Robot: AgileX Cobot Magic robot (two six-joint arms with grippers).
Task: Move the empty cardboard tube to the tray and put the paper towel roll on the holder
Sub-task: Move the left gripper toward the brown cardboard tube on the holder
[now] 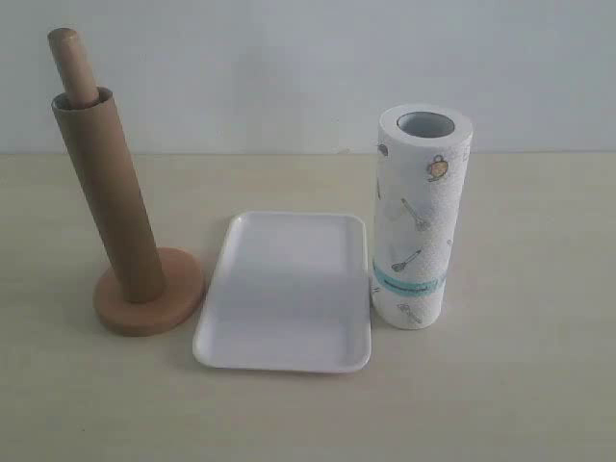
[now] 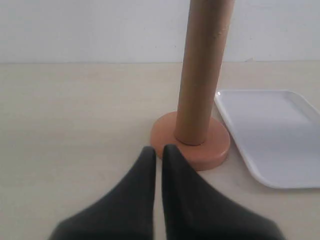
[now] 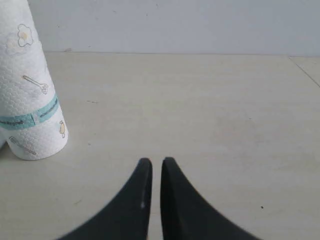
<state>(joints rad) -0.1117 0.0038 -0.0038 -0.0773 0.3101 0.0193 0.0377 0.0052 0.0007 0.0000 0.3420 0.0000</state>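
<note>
Closest to me, my left gripper (image 2: 157,150) has its jaws pressed together on nothing, tips well above the table (image 2: 75,125) and well back from the holder (image 2: 210,150). My right gripper (image 3: 156,162) is likewise closed and empty, with the paper towel roll (image 3: 30,100) standing near it, off to one side. Neither can take anything until it opens, so driving in like this would only shove things about. Well ahead of my left tips, the empty cardboard tube (image 2: 200,75) is sleeved over the holder's dowel, its foot on the disc base. I judge the main risk lies there: pulled sideways rather than straight up, it would bind on the dowel and drag or tip the whole stand, perhaps onto the tray (image 2: 270,130) just beside it. A hard squeeze could also crush the hollow tube. Farther off, the roll stands upright just beside the tray's other side; a careless sweep could topple it and send it rolling
</note>
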